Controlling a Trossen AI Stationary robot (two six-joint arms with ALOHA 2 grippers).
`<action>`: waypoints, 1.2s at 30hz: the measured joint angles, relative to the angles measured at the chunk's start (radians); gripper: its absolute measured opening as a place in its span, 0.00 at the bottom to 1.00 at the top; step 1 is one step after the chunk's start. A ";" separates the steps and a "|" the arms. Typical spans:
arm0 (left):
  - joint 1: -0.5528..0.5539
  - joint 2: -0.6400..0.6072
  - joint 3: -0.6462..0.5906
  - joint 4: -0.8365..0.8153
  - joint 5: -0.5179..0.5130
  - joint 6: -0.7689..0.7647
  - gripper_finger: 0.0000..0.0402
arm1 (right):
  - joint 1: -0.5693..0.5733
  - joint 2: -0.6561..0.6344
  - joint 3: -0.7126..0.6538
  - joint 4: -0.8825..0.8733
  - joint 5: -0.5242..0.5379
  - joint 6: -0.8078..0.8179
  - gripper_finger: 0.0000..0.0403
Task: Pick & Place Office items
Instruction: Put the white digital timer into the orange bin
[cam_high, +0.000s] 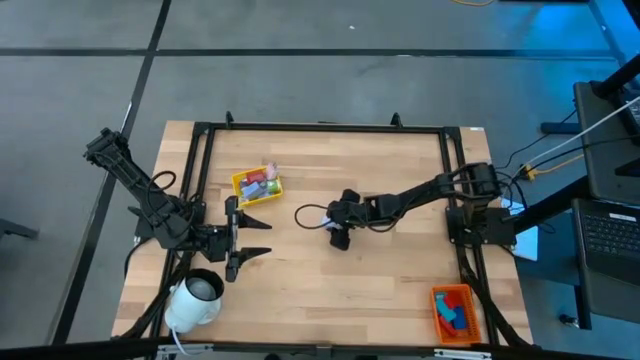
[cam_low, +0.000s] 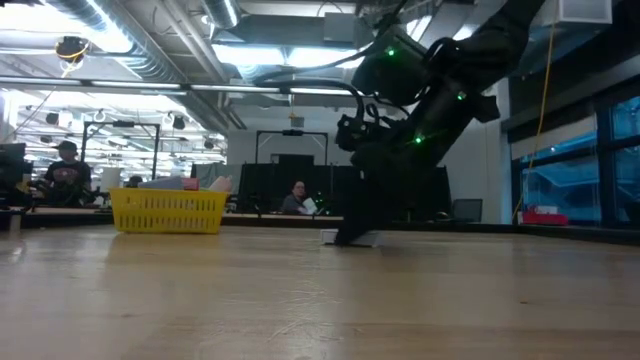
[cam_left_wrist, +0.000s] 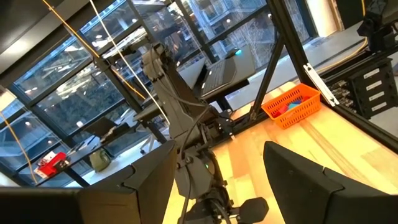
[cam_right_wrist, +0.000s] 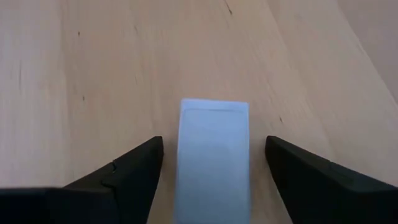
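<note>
A light blue flat piece (cam_right_wrist: 214, 155) lies flat on the wooden table near its middle. My right gripper (cam_right_wrist: 214, 142) is open and points down over it, with one finger on each side of the piece and a gap to both. In the low view the piece (cam_low: 364, 240) shows as a pale sliver at the foot of that gripper (cam_low: 352, 236). In the high view my right gripper (cam_high: 340, 238) covers the piece. My left gripper (cam_high: 262, 238) is open and waits near the table's left side, holding nothing. More small pieces lie in the yellow tray (cam_high: 257, 186) and the orange tray (cam_high: 455, 312).
The yellow ribbed tray (cam_low: 168, 211) stands left of the middle, toward the far side. The orange tray (cam_left_wrist: 292, 106) sits at the near right corner. A white pot with a dark hollow (cam_high: 196, 298) lies at the near left corner. A black frame (cam_high: 320, 128) edges the table. People sit beyond the table.
</note>
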 joint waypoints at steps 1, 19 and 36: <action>0.000 0.000 0.000 0.000 0.000 0.000 0.59 | 0.002 0.003 0.000 0.004 0.001 -0.001 0.71; 0.000 0.000 0.000 -0.003 -0.017 0.000 0.59 | 0.071 -0.093 0.006 -0.130 -0.113 0.015 0.38; 0.000 0.000 0.000 -0.006 -0.016 -0.009 0.59 | 0.775 -0.349 0.179 -1.045 0.022 1.103 0.38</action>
